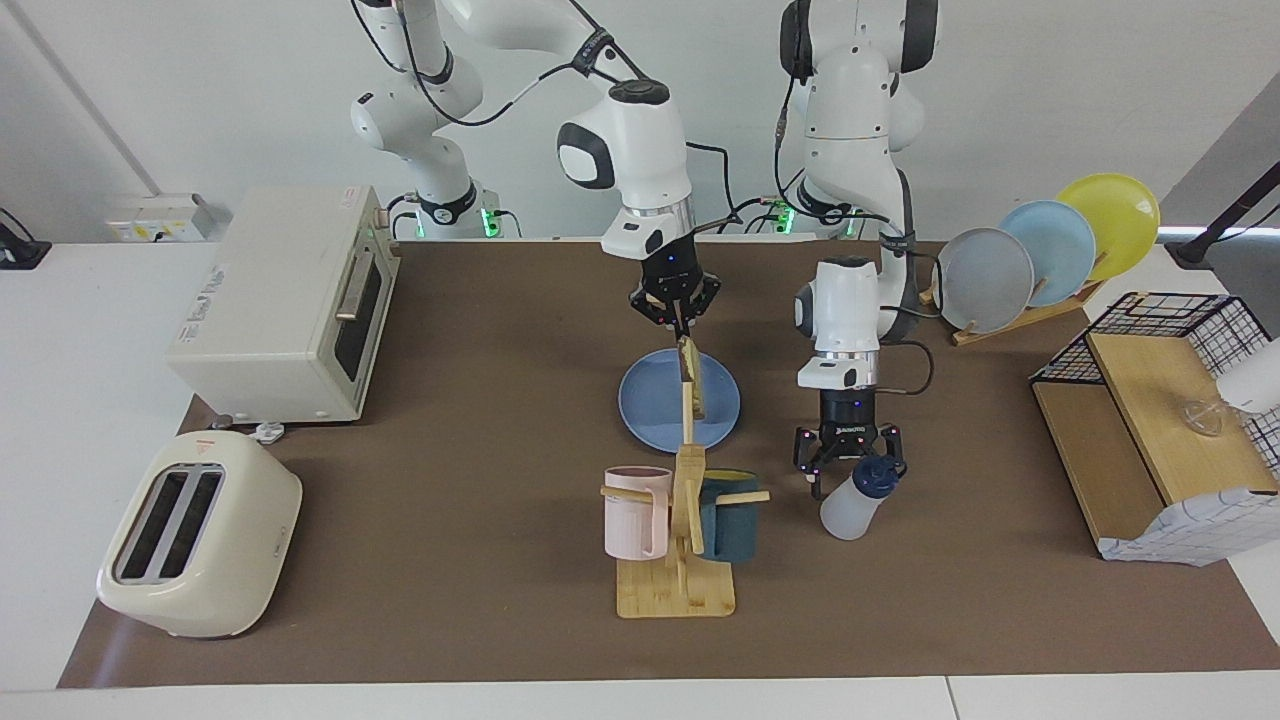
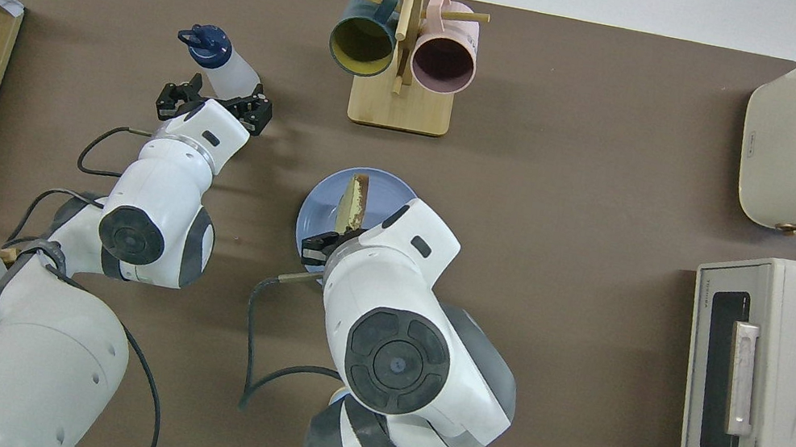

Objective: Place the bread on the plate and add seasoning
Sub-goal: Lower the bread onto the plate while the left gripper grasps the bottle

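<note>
Brown matting covers the table (image 1: 480,420), and the bulkiest things on it sit toward the right arm's end: a cream toaster oven (image 1: 285,300) at about nine o'clock in the facing view and a cream two-slot toaster (image 1: 195,535) near seven o'clock. A wire-and-wood rack (image 1: 1165,440) at three o'clock and three plates standing upright (image 1: 1040,245) at two o'clock are toward the left arm's end. A wooden mug tree (image 1: 685,530) with a pink and a dark teal mug stands at six o'clock, farther from the robots than the blue plate.

That plate (image 1: 650,410) lies flat near the middle of the table. The right gripper (image 1: 678,318) hangs over its twelve o'clock edge, fingertips pinched tight on the top crust of the bread (image 1: 690,375). The slice dangles on edge above the plate; whether its lower edge touches the plate I cannot tell.

The left gripper (image 1: 850,462) is low at the seasoning bottle (image 1: 852,505), at four o'clock from the plate, its jaws spread wide on either side of the white body and holding nothing. The bottle stands on the mat, leaning a little.

By my reading, the task is roughly halfway through its first part: the bread is over the plate but not yet laid flat or let go. Left to do: release the slice, grasp the bottle, carry it over and dispense.
</note>
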Motion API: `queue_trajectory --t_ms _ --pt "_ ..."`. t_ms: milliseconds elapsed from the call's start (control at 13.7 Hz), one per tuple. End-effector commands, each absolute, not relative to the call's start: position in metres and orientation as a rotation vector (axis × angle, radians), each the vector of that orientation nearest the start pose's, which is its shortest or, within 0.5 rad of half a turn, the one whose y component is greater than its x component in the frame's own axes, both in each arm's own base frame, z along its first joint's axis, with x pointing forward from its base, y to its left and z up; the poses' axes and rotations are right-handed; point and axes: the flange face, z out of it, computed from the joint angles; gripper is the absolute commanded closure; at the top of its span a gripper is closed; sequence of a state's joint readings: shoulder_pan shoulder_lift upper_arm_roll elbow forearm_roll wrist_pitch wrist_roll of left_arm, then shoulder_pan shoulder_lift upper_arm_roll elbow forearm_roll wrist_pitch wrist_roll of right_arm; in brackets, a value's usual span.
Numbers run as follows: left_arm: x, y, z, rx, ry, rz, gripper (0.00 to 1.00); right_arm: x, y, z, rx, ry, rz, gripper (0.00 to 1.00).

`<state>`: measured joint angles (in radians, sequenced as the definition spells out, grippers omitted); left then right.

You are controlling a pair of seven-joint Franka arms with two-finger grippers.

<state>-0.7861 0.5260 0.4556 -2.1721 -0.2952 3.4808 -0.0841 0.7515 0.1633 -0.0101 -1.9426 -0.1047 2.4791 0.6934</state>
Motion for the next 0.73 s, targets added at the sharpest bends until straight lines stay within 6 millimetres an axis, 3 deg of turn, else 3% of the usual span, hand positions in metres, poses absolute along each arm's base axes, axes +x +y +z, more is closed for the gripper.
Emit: queue_trajectory --t_ms 0,655 --pt "0.593 -0.182 0.271 -2.841 0.090 -1.359 0.00 0.456 0.429 0.430 -2.891 -0.172 -0.498 1.00" --pt "0.610 -0.178 0.274 -2.844 0.051 -1.360 0.00 0.436 0.409 0.393 -2.900 -0.182 -0.477 1.00"
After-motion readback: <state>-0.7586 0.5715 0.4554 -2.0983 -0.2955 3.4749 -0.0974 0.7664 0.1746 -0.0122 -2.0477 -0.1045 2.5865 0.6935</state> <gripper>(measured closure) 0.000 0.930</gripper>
